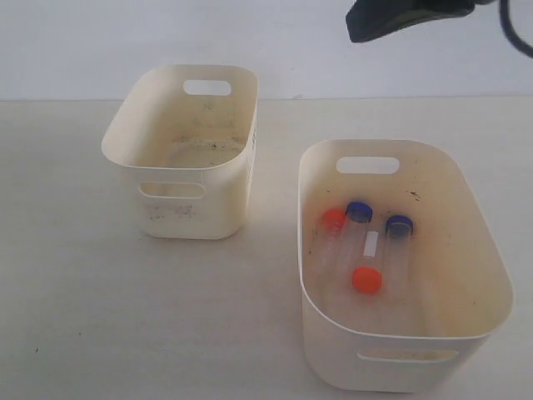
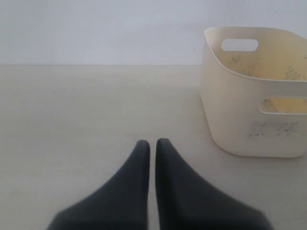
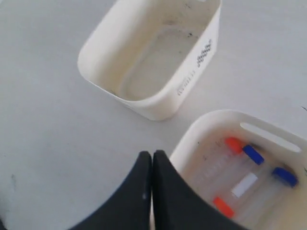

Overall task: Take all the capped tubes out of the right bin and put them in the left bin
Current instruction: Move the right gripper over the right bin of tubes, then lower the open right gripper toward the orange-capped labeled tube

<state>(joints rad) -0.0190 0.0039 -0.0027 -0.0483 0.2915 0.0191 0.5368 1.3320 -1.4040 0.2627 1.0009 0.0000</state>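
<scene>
Several capped tubes lie side by side on the floor of the right bin (image 1: 331, 350). Two have orange-red caps (image 1: 333, 218) (image 1: 366, 280) and two have blue caps (image 1: 359, 210) (image 1: 400, 225). One tube carries a white label (image 1: 371, 245). The smaller left bin (image 1: 187, 212) stands apart at the back left, with nothing in it. My right gripper (image 3: 152, 154) is shut and holds nothing; it hangs high over the table beside the right bin's rim (image 3: 201, 125), with the tubes (image 3: 244, 185) in sight. My left gripper (image 2: 152, 142) is shut and holds nothing, low over the bare table, well away from the left bin (image 2: 254, 120).
A dark part of the right arm (image 1: 391, 21) shows at the top edge of the exterior view, above the right bin. Pale tabletop runs between the two bins and in front of the left bin. A light wall stands behind.
</scene>
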